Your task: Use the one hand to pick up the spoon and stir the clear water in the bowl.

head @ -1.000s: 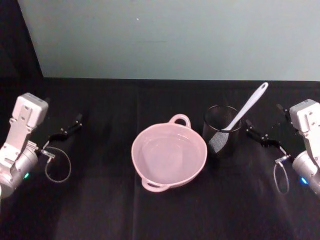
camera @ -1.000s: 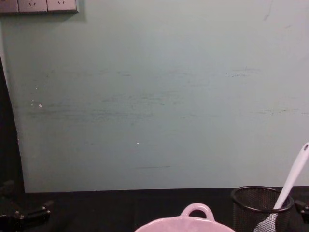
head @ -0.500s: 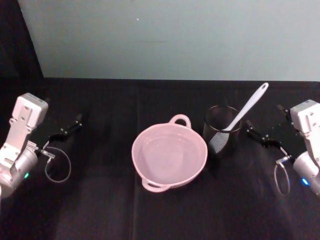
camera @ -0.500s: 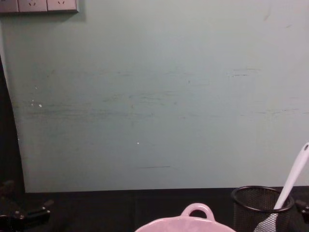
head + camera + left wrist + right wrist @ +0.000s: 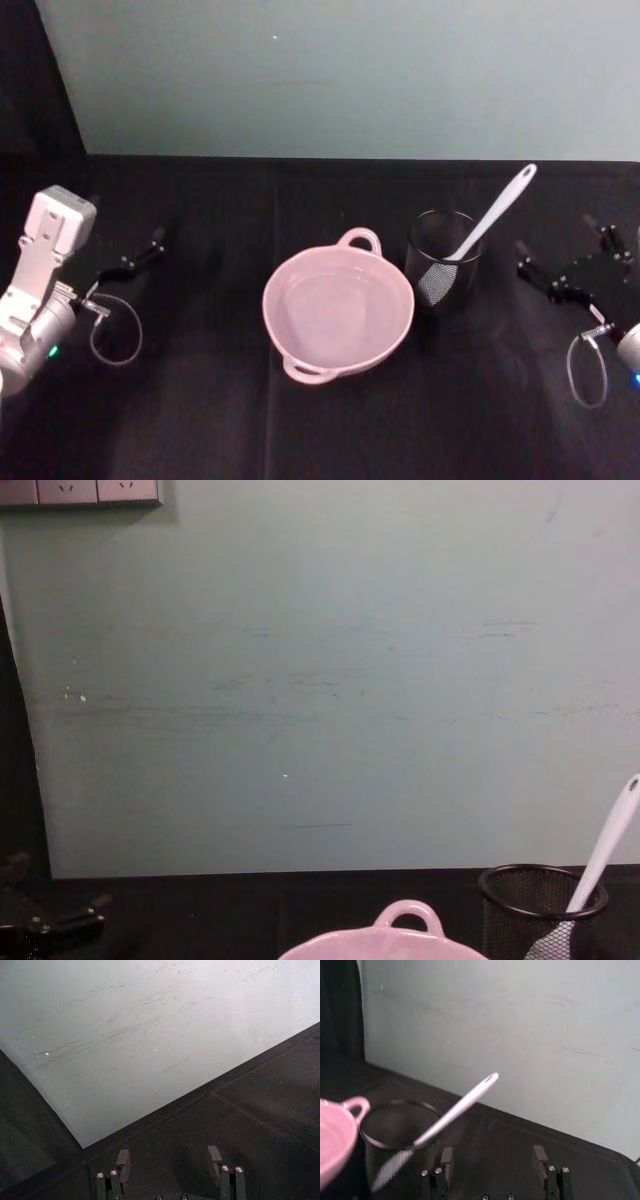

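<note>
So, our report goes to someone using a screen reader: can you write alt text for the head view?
A pale pink bowl sits mid-table on black cloth, with a white spoon standing tilted in a black mesh cup to its right. The left gripper and right gripper hang open at the sides, touching nothing.

spoon (image 5: 497, 212) — top free | mesh cup (image 5: 443, 262) rings its base | bowl (image 5: 338, 310) just beside

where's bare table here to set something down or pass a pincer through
Bare table: the wide stretch between the left pincer and the bowl, and the whole front strip nearer the robot. A narrower lane lies between the mesh cup and the right pincer. Crowded: cup close beside bowl, spoon leaning out rightward.
</note>
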`<state>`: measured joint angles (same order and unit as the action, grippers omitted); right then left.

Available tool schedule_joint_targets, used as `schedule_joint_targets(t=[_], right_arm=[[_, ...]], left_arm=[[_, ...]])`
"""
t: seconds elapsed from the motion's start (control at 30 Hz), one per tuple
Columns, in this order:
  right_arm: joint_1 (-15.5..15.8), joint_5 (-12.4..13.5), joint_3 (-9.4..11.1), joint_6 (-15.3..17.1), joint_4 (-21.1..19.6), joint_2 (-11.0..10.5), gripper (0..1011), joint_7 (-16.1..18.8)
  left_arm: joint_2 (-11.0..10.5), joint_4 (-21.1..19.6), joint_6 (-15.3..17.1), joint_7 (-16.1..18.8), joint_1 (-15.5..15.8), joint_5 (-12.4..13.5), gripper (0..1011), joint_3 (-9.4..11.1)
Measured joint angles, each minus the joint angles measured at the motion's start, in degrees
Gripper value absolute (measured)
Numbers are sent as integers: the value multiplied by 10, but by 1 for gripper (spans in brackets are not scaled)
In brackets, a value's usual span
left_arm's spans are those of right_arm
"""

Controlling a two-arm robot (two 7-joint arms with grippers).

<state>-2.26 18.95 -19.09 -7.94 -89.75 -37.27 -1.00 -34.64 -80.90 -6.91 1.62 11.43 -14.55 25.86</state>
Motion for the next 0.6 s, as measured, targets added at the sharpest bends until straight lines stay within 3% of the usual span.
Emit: schedule_joint_targets(t=[0.13,0.3,0.33,0.4,0.5,0.6], right_arm=[[0,37,14,-7,-1,15,1002,24],[-24,133,34,-7,28,56,1002,92],[-33,164,40,-1,38,69,1003,112],[-38,179,43,5,44,76,1002,122],[-63,240,57,36,72,108,1002,156],[-79,279,67,68,89,128,1002,172]], left_arm=[[0,0,0,0,0,0,1011,0],[0,0,0,0,0,0,1011,0],[0,0,0,0,0,0,1011,0],[0,0,0,0,0,0,1011,0],[0,0,0,0,0,0,1011,0],[0,0,0,0,0,0,1011,0]])
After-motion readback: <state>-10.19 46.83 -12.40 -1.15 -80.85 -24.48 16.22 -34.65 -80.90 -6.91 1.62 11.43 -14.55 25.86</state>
